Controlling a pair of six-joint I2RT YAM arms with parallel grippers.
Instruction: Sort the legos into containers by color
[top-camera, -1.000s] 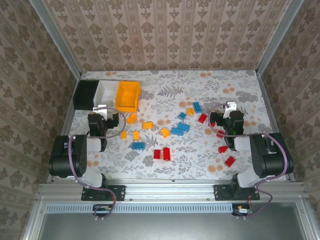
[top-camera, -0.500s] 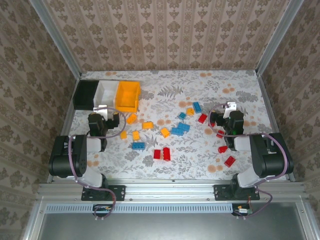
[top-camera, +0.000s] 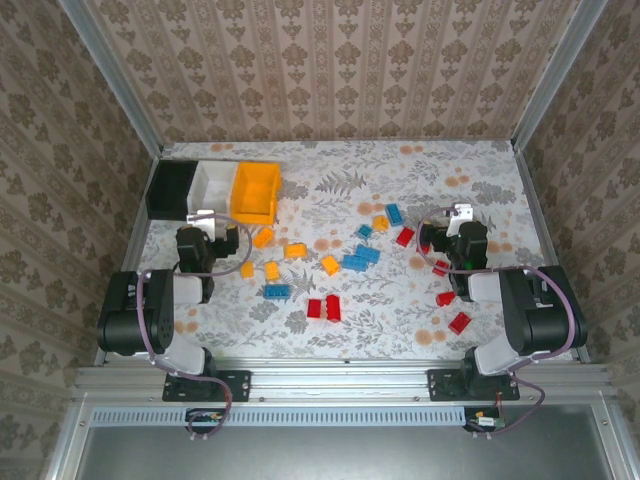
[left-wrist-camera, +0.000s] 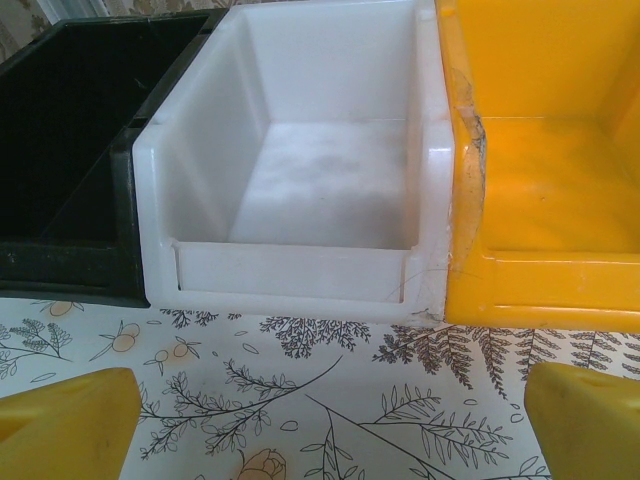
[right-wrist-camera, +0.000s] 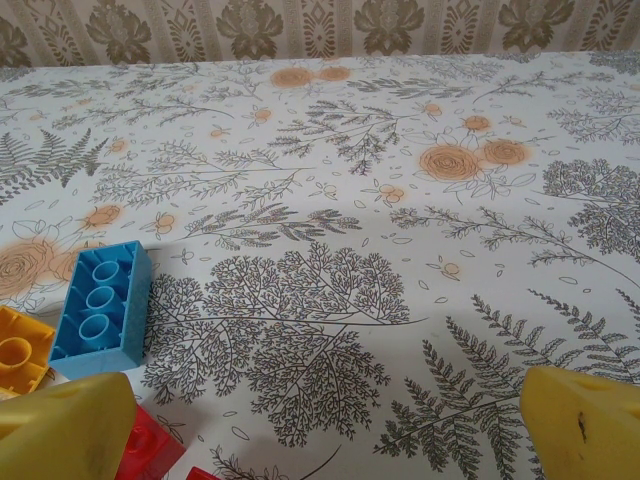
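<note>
Three bins stand in a row at the back left: black bin (top-camera: 170, 189) (left-wrist-camera: 70, 150), white bin (top-camera: 211, 186) (left-wrist-camera: 320, 150), orange-yellow bin (top-camera: 255, 190) (left-wrist-camera: 550, 150). All three look empty. Red, blue and yellow-orange legos lie scattered across the table's middle and right, such as a red pair (top-camera: 322, 308), a blue one (top-camera: 277, 291) and a yellow-orange one (top-camera: 330, 264). My left gripper (top-camera: 207, 222) (left-wrist-camera: 325, 425) is open, just in front of the white bin. My right gripper (top-camera: 455, 222) (right-wrist-camera: 325, 430) is open over bare cloth, with a blue lego (right-wrist-camera: 100, 308) and a red lego (right-wrist-camera: 150, 445) at its left.
The floral tablecloth (top-camera: 330, 190) is bordered by metal rails and wallpapered walls. More red legos (top-camera: 459, 322) lie beside the right arm. A yellow-orange lego (right-wrist-camera: 20, 350) sits at the left edge of the right wrist view.
</note>
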